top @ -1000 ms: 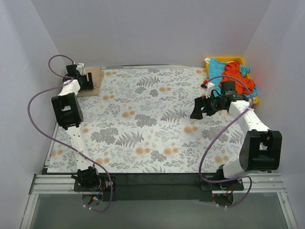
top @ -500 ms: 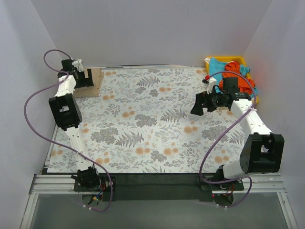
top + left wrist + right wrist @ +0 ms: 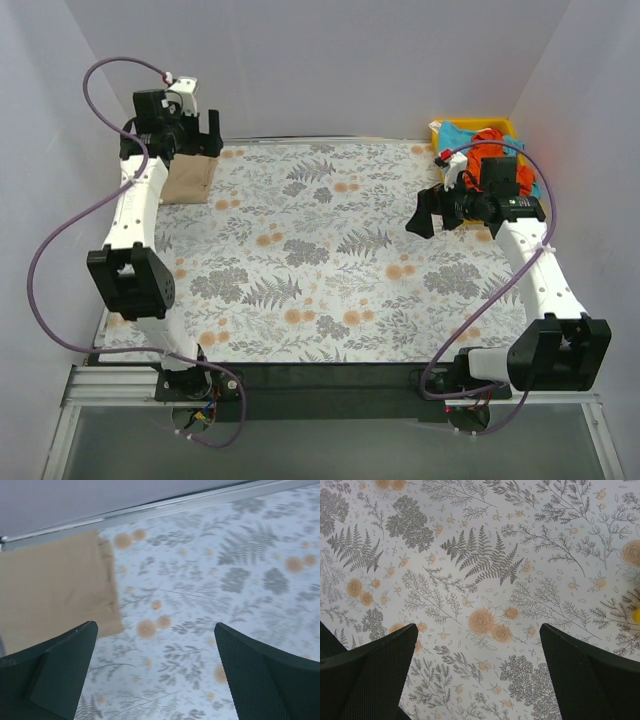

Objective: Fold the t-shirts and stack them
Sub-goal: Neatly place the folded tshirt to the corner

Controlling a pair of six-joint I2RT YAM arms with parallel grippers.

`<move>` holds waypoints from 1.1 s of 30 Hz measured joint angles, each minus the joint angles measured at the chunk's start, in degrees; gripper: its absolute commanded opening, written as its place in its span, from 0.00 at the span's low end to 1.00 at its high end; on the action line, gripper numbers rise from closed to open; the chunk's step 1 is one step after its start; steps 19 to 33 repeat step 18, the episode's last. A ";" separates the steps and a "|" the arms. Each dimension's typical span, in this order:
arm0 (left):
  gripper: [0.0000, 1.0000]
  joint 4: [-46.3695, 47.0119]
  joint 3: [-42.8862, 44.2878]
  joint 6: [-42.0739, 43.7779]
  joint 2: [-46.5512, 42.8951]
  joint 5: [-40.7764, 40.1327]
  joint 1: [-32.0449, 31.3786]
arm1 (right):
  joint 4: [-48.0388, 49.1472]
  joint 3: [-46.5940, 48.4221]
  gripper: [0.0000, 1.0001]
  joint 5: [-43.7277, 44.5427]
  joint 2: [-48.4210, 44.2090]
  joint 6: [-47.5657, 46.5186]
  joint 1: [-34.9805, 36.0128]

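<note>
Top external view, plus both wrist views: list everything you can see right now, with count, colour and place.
tan t-shirt: one, tan-beige, lying flat at the table's far left corner
orange-red t-shirt: one, orange-red, bunched in the tray
turquoise t-shirt: one, turquoise-blue, bunched in the tray beside the orange-red one
yellow tray: one, yellow, far right corner
table: one, floral cloth in grey and orange
left tool: one, black, open, above the table beside the tan t-shirt
right tool: one, black, open, above bare cloth near the tray
</note>
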 measured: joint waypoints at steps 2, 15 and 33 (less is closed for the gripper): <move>0.98 -0.37 -4.39 -0.83 -5.11 2.27 -2.73 | -0.90 -0.02 0.98 0.76 -1.14 0.00 0.02; 0.98 0.92 -48.54 -5.64 -29.97 8.33 -9.88 | -1.95 -15.06 0.98 4.39 -7.15 -2.51 0.02; 0.98 0.76 -52.65 -5.42 -32.65 7.82 -9.86 | -2.21 -16.96 0.98 4.74 -7.56 -3.06 0.02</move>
